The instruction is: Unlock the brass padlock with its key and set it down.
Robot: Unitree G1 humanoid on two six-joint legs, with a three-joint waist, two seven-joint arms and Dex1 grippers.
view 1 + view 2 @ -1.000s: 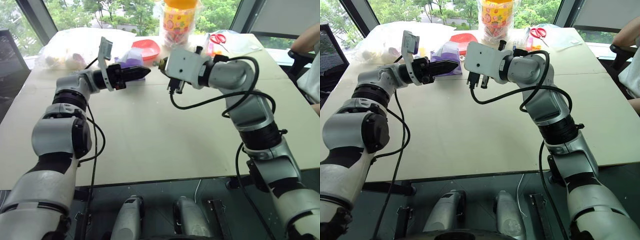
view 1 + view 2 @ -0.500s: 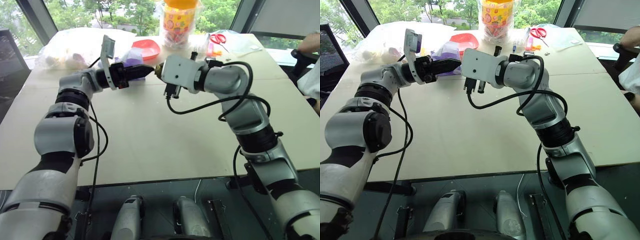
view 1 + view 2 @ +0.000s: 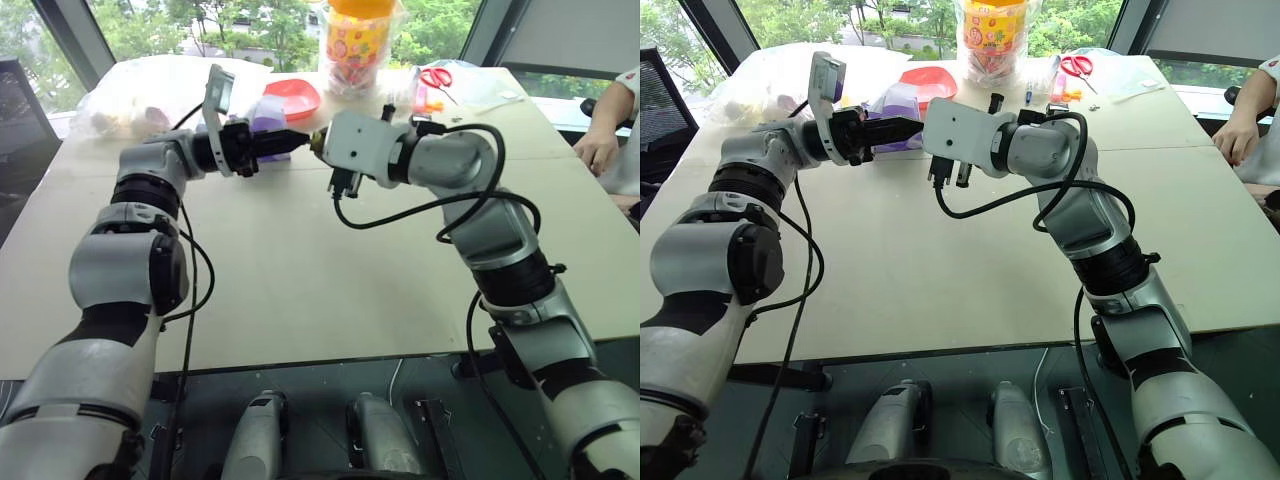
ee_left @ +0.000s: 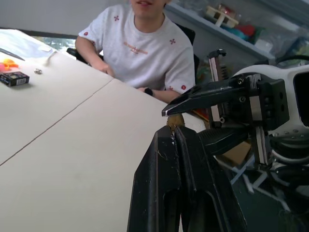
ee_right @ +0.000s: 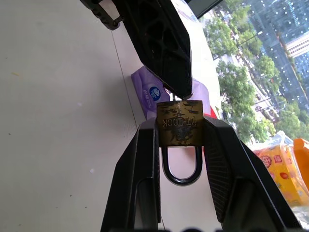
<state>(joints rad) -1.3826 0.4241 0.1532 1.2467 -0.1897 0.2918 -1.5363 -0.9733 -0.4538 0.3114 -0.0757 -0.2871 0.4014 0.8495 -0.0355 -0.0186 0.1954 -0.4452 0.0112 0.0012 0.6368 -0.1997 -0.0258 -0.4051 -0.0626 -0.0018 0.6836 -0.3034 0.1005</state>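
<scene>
Head views: the left gripper (image 3: 287,143) and the right gripper (image 3: 318,142) meet tip to tip in the air above the far half of the bench (image 3: 300,270), clear of its surface. Along the far edge stand a red bowl (image 3: 292,97), a purple pack (image 3: 262,112), a jar with a printed label (image 3: 358,40) and red-handled scissors (image 3: 435,76). A clear bag (image 3: 130,95) lies toward the far left corner. A person's hand (image 3: 598,150) rests at the right edge.

Left wrist view: the left gripper's fingers (image 4: 159,159) are pressed together along their length. A small brass piece (image 4: 175,121) shows just past their tips. It may be the key or the end of the lock body; the view does not settle which. The right gripper's two fingers (image 4: 203,96) stand directly beyond it, parted to either side. A person in a white shirt (image 4: 145,48) sits at the bench's edge, and a small black box (image 4: 14,78) lies on the bench.

Right wrist view: the right gripper's fingers (image 5: 145,159) clamp the brass padlock (image 5: 180,121) by its two flat sides. The shackle (image 5: 181,169) points back toward the wrist and sits seated in the body. The left gripper's tip touches the end of the lock body opposite the shackle.
</scene>
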